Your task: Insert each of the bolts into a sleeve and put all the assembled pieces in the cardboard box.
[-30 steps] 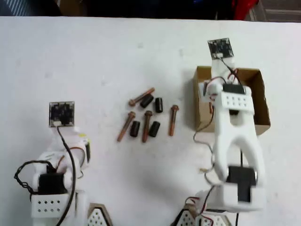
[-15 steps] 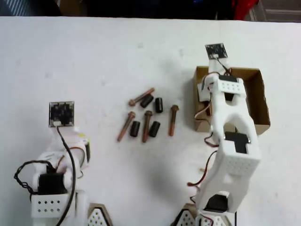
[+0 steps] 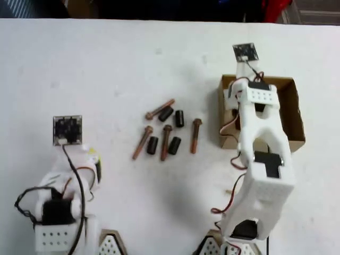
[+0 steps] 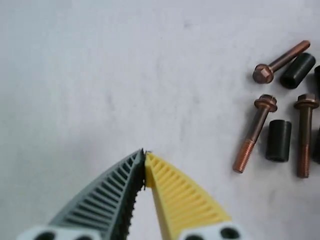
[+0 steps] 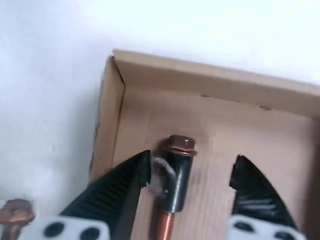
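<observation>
**Drop-off of one piece looks done; four pairs to go**

Right gripper sits over the cardboard box with its jaws spread wide, gripping nothing. The assembled piece, a bolt through a black sleeve, lies on the box floor between the jaws. It's close to one finger; can't tell whether they touch.

Left gripper is pinched closed and empty, hovering over the bare table beside the parts.

Four loose bolts and four sleeves lie in a cluster mid-table, between the arms, none mated.

My read: step in hand is the deposit, first of five. Next move calls for the right arm to lift straight out without snagging the piece. Then one arm takes a bolt and the other a sleeve. The parts lie close together, so picks need care.
</observation>
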